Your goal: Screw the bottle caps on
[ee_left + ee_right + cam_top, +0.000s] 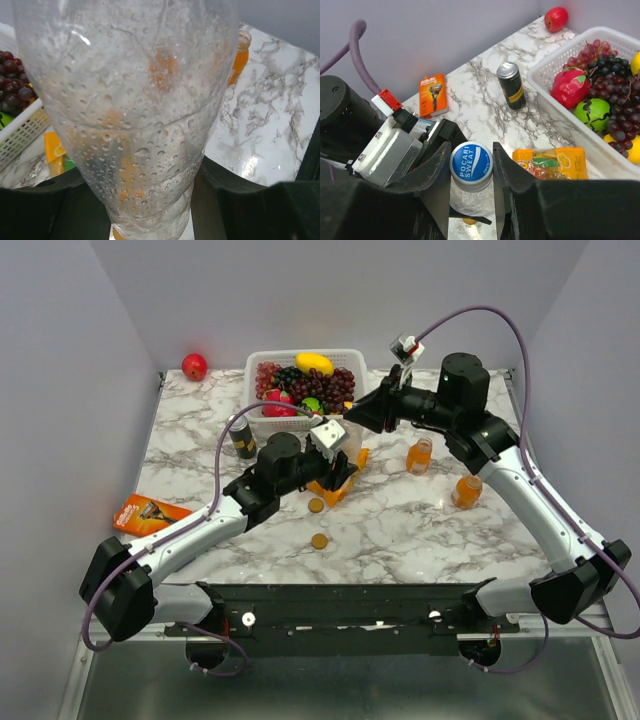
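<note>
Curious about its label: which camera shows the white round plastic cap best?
Right wrist view: the white round plastic cap faces the lens, blue print readable, inside the right gripper. In the top view the arms cover it; the left wrist view shows only the wet clear plastic bottle.

Left fingers (338, 470) and right fingers (358, 418) meet beside the basket (300, 353). Orange bottles (420, 455) stand right of them, with golden caps (316, 505) nearer the arm bases.

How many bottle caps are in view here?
3. Two golden-orange caps lie loose, close together, on the marble table. The white-and-blue cap sits on the clear bottle, between the fingers of the right gripper.
</note>
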